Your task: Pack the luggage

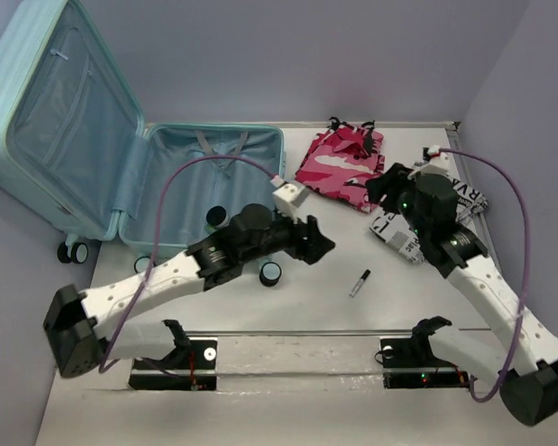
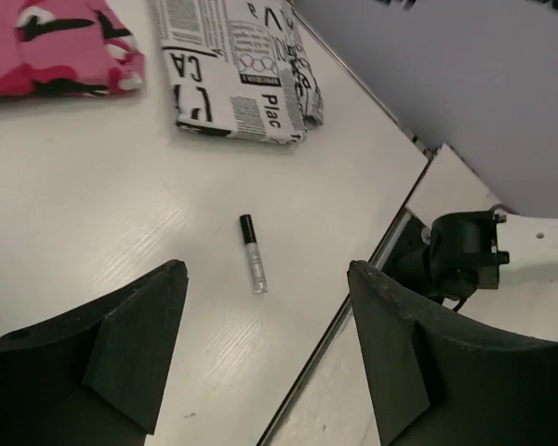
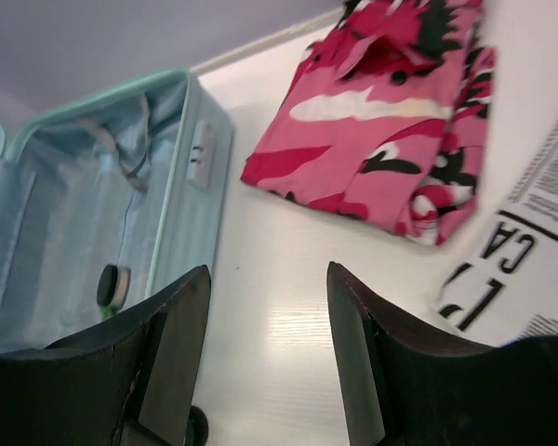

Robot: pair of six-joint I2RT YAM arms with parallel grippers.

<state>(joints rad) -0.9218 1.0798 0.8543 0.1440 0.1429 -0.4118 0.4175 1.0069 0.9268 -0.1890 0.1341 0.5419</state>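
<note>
The luggage (image 1: 205, 177) lies open at the left of the table, its lid (image 1: 56, 121) propped up; it also shows in the right wrist view as the luggage (image 3: 181, 177). A small round black jar (image 1: 214, 216) (image 3: 114, 283) lies inside it. My left gripper (image 1: 321, 243) (image 2: 268, 271) hangs open and empty over the table, just right of the luggage, above a small black-and-silver tube (image 1: 360, 282) (image 2: 252, 253). My right gripper (image 1: 381, 186) (image 3: 268, 271) is open and empty above the right edge of a folded pink camouflage garment (image 1: 339, 163) (image 3: 381, 121).
A folded newsprint-pattern cloth (image 1: 411, 234) (image 2: 242, 65) (image 3: 530, 242) lies at the right, partly under my right arm. A caster wheel (image 1: 272, 274) of the luggage sticks out at its near right corner. The table's front edge (image 2: 353, 297) runs close to the tube.
</note>
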